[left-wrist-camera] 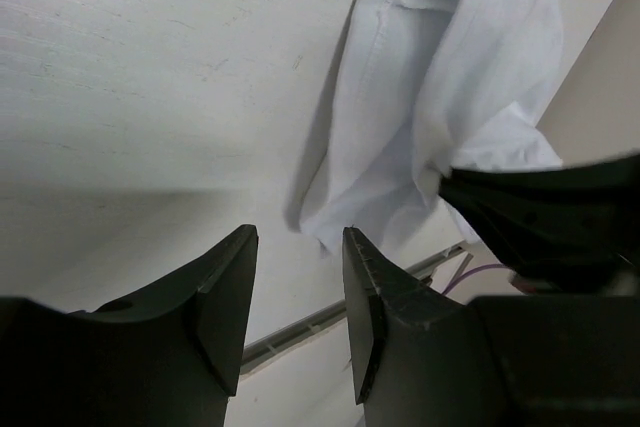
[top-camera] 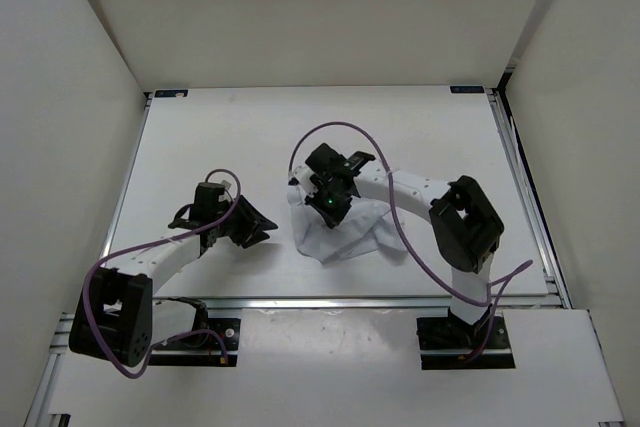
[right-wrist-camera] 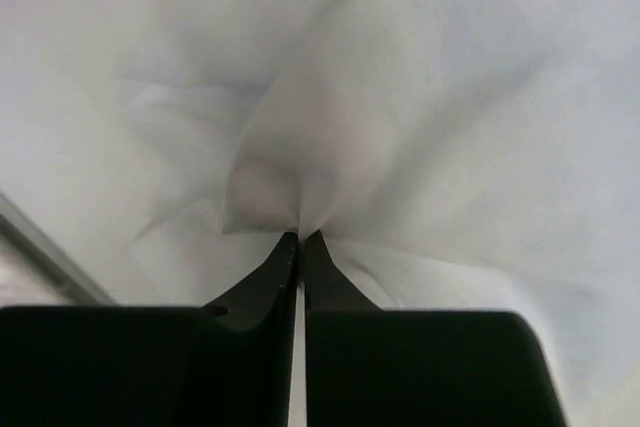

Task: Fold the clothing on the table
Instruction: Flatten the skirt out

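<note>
The right claw (right-wrist-camera: 300,237) has its two fingers pressed together, with a pucker of the clothing (right-wrist-camera: 450,97) gathered right at their tips. Creases run out from that spot, so it reads as a pinch on a thin layer of the fabric. Around and beyond this claw the rest of the white piece spreads out rumpled on the table (top-camera: 230,137). From overhead, most of it lies under the claw and on the side towards the arm bases.

Off to that claw's left, the left claw (left-wrist-camera: 300,237) holds its fingers parted with nothing between them. A hemmed edge of the fabric lies just ahead of its tips and is not touched.

The step in hand looks like taking hold of the piece to begin a fold. The next move probably calls for letting go of the pinched part. The free claw is well placed to steady or take the near edge.

No container is in view in any picture, so nothing is held in one.
</note>
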{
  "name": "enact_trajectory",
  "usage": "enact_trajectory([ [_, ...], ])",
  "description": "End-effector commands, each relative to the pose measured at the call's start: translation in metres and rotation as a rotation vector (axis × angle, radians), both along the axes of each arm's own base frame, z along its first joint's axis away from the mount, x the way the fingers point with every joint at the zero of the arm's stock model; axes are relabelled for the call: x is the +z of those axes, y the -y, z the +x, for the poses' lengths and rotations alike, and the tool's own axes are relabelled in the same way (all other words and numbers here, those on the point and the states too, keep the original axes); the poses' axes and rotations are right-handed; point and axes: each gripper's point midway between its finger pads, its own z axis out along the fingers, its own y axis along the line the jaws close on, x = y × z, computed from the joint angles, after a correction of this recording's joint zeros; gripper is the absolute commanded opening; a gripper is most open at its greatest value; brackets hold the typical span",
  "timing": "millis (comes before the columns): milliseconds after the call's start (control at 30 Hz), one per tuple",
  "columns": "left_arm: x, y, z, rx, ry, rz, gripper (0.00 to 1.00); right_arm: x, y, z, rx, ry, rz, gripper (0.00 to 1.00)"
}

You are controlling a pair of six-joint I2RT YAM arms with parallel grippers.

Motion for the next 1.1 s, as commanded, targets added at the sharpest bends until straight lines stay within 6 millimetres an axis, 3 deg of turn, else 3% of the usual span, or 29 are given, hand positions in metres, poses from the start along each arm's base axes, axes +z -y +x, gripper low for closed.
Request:
enact_trajectory([
  [0,0.005,-0.003,0.002,-0.003,0.021,-0.006,0.51,0.089,-0.028,-0.01,0.034,-0.015,0.187,0.0],
  [33,0.006,-0.001,0.002,-0.011,0.02,-0.006,0.51,0.109,-0.031,-0.006,0.021,-0.012,0.231,0.0],
  [67,0.007,-0.002,0.003,-0.009,0.022,-0.008,0.5,0.122,-0.024,0.014,-0.036,0.014,0.262,0.0],
  [133,0.007,-0.002,0.005,-0.005,0.024,-0.001,0.5,0.145,-0.008,0.055,-0.152,0.055,0.342,0.0],
  [167,0.006,-0.001,0.003,-0.015,0.019,0.0,0.5,0.156,0.011,0.089,-0.253,0.08,0.387,0.0],
  [233,0.007,-0.002,0.006,-0.012,0.024,0.001,0.5,0.152,0.073,0.159,-0.517,0.141,0.375,0.0],
  [267,0.008,-0.001,0.005,-0.014,0.025,-0.002,0.51,0.149,0.095,0.184,-0.655,0.182,0.353,0.02],
  [300,0.008,-0.003,0.007,-0.01,0.025,0.003,0.5,0.139,0.133,0.208,-0.8,0.2,0.324,0.18],
  [333,0.01,0.0,0.005,-0.025,0.029,-0.001,0.51,0.128,0.17,0.23,-0.916,0.242,0.278,0.23],
  [400,0.01,-0.001,0.007,-0.02,0.031,0.008,0.5,0.117,0.222,0.247,-1.132,0.286,0.199,0.3],
  [467,0.01,0.001,0.006,-0.029,0.025,0.007,0.5,0.116,0.247,0.246,-1.23,0.299,0.174,0.38],
  [500,0.011,0.001,0.008,-0.028,0.031,0.005,0.5,0.122,0.249,0.241,-1.23,0.313,0.18,0.41],
  [533,0.009,0.0,0.007,-0.025,0.026,0.005,0.5,0.141,0.244,0.235,-1.205,0.348,0.215,0.46],
  [567,0.009,0.0,0.008,-0.026,0.028,0.004,0.5,0.134,0.241,0.229,-1.171,0.353,0.2,0.56],
  [600,0.01,-0.001,0.009,-0.019,0.033,0.001,0.5,0.138,0.228,0.216,-1.117,0.367,0.191,0.57],
  [633,0.01,-0.001,0.01,-0.017,0.027,-0.009,0.5,0.156,0.215,0.207,-1.078,0.414,0.213,0.6],
  [667,0.009,-0.001,0.009,-0.012,0.023,-0.005,0.49,0.15,0.21,0.198,-1.048,0.414,0.193,0.61],
  [733,0.008,0.0,0.01,-0.01,0.023,-0.012,0.5,0.148,0.174,0.171,-0.956,0.366,0.217,0.61],
  [833,0.011,0.007,0.015,-0.021,0.034,-0.033,0.51,0.123,0.148,0.134,-0.93,0.208,0.206,0.61],
  [1000,0.013,0.017,0.018,-0.046,0.047,-0.031,0.51,0.063,0.137,0.078,-0.977,0.042,0.105,0.58],
  [1067,0.009,0.021,0.014,-0.065,0.041,-0.035,0.51,0.047,0.14,0.069,-1.002,-0.005,0.12,0.58],
])
